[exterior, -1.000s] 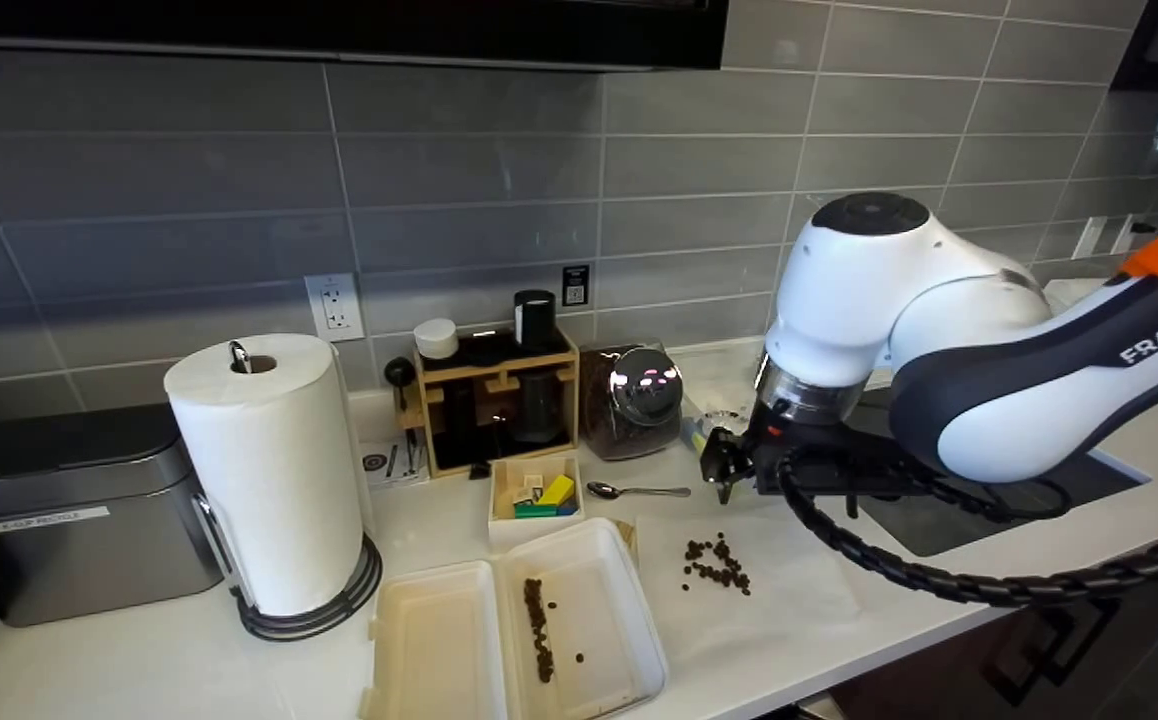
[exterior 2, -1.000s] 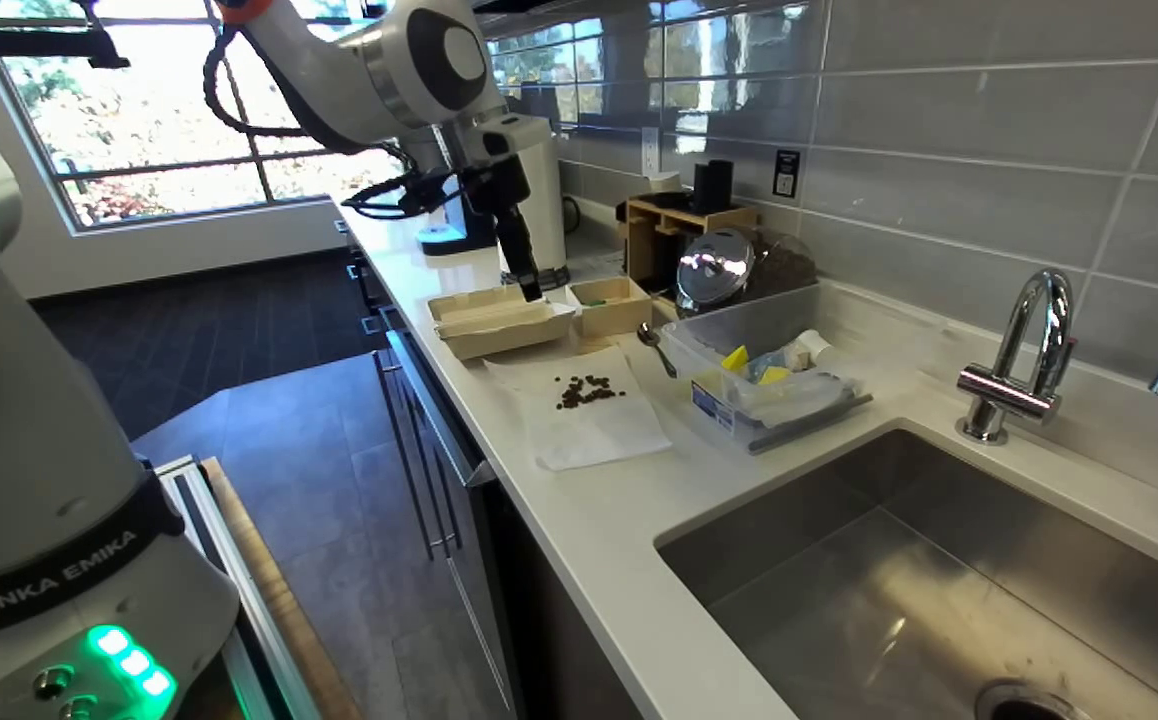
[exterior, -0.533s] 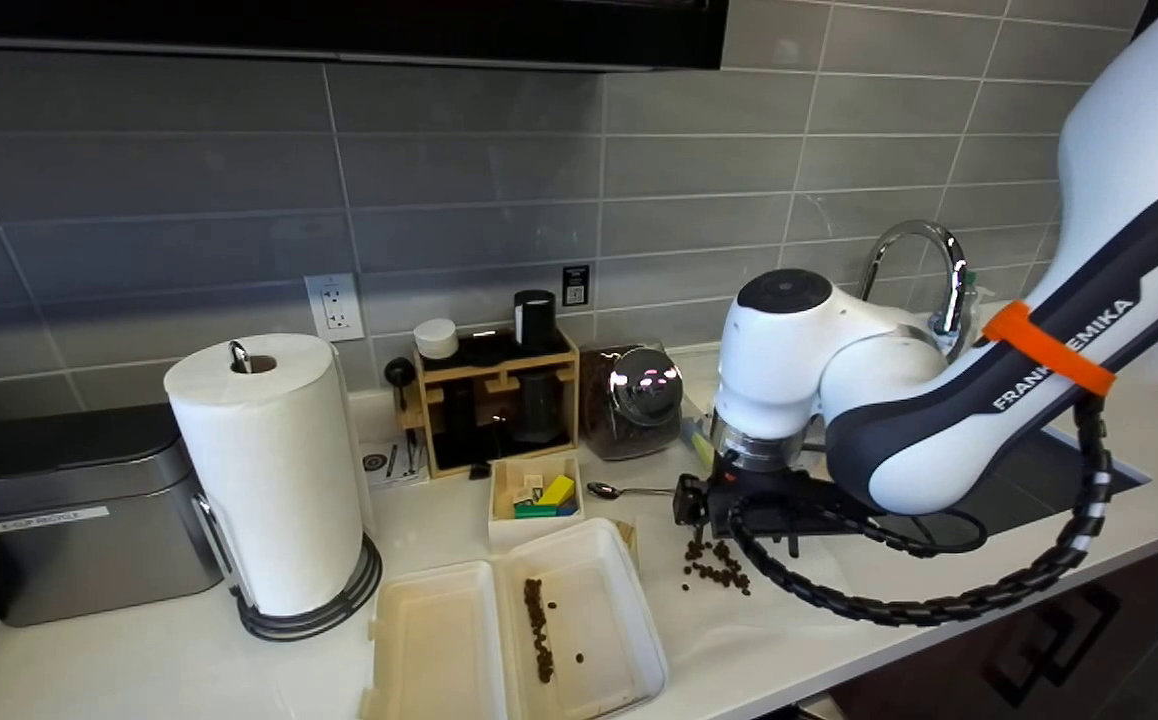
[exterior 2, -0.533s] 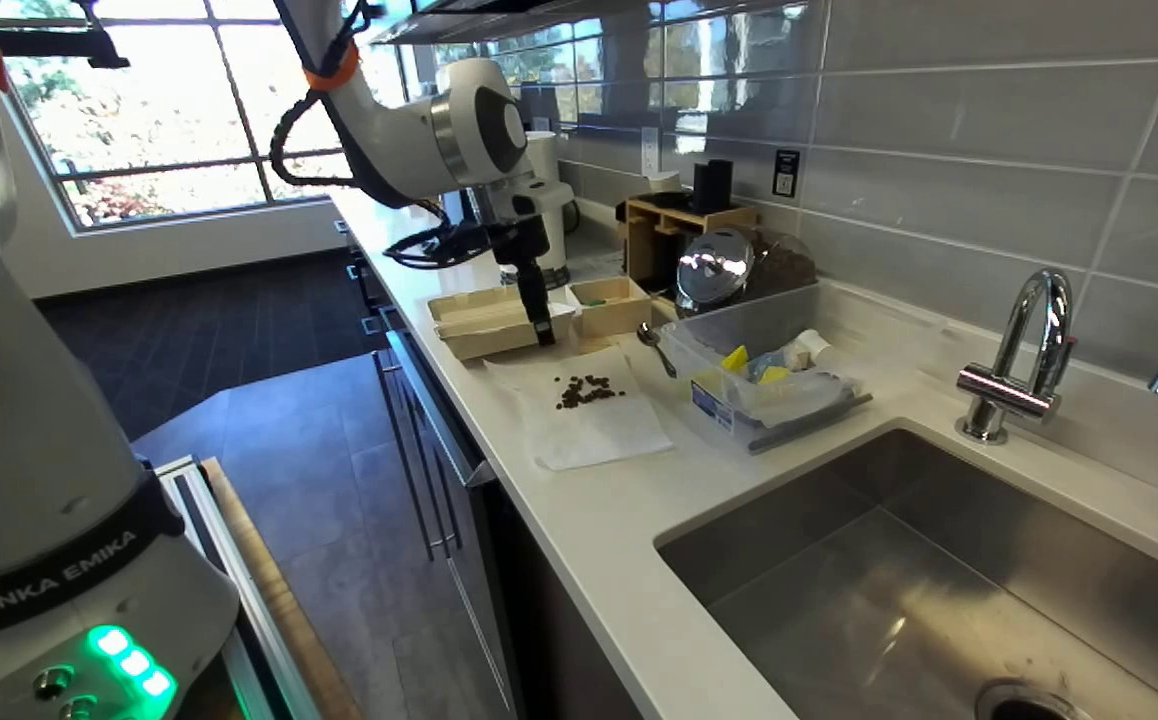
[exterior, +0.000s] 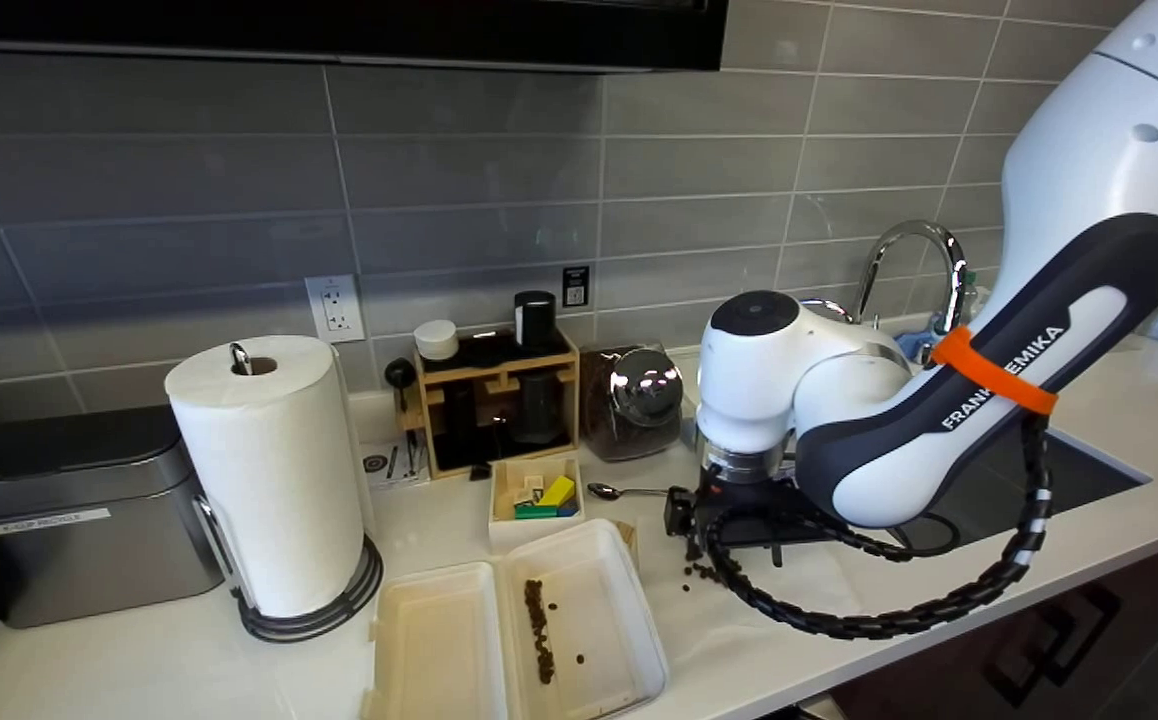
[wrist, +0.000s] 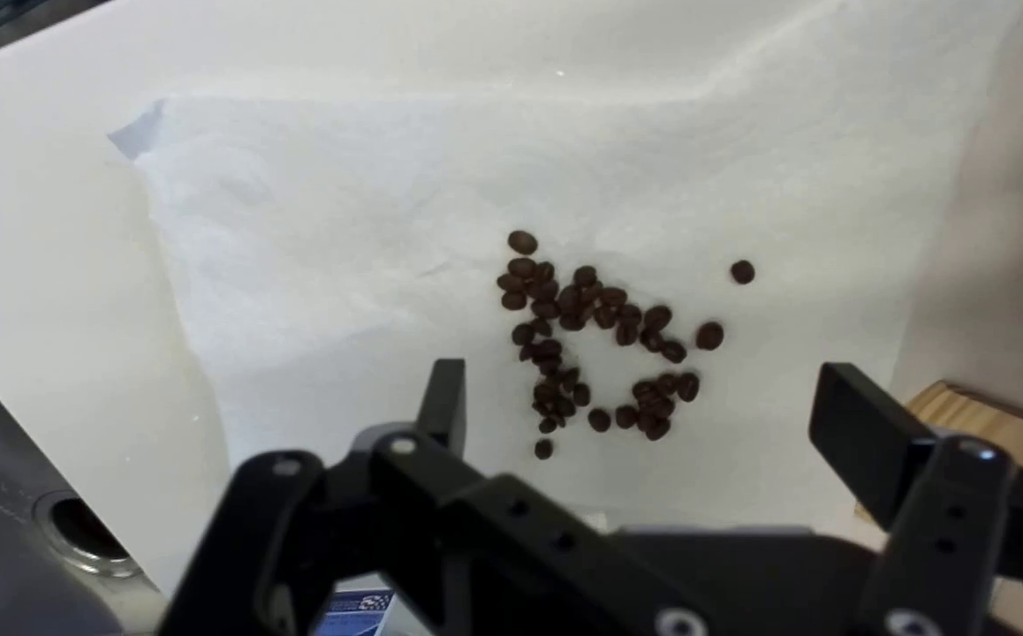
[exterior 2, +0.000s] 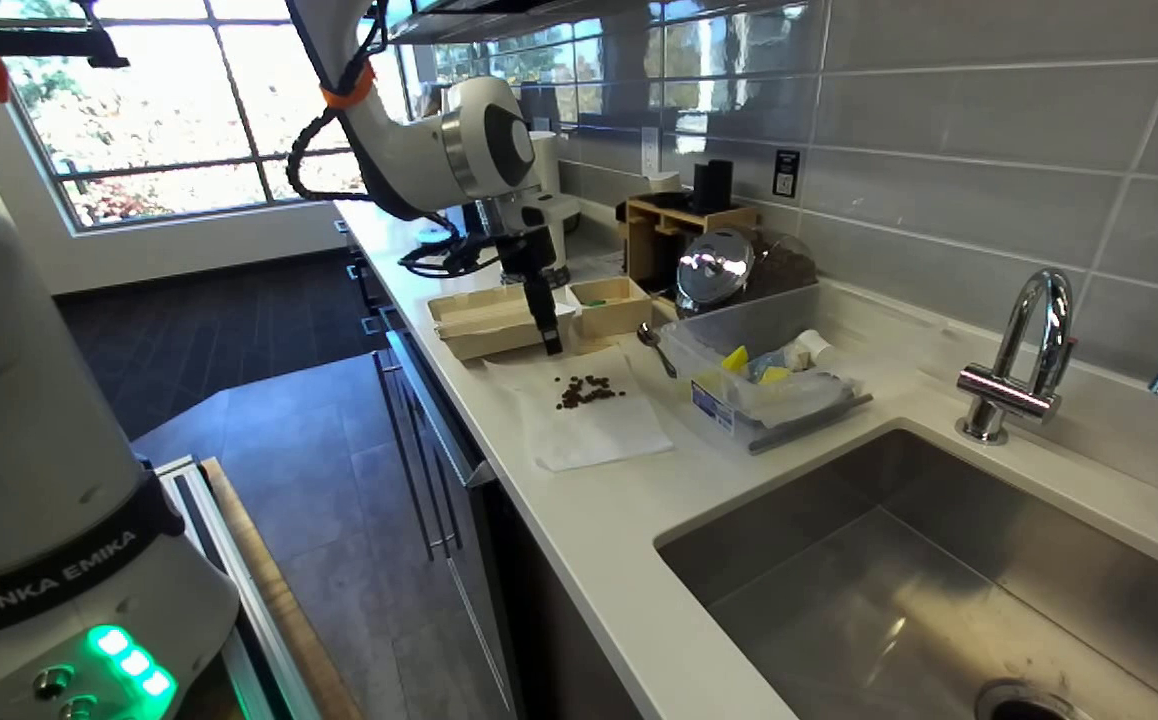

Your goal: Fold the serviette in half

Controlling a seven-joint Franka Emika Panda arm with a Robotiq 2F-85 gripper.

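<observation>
1. the napkin lies flat and unfolded on the surface, across the middle of the wrist view, with loose coffee beans near its centre.
2. the claw is spread wide, gripping nothing. in an exterior view its tips show at the napkin's upper edge; whether they touch it i cannot tell.
3. this looks like the approach, ahead of any pinch. a good place to grab may be the corner at the upper left of the wrist view, which appears turned up.
4. thin paper will probably slide or crumple, so narrow the gap first, come down gently, and nip only a shallow bit.
5. then lift low and carry slowly to the opposite edge; the beans will likely roll, or leave a lump in the fold.
6. mind the wooden piece at the right of the wrist view, near a finger.
7. "franka emika" reads on the robot base, lower left, and on the arm, where an orange band hides some letters.
8. the strip on the bin, lower left, seems to say "k-cup recycle"; the blue label on the clear tub is too small to read.
</observation>
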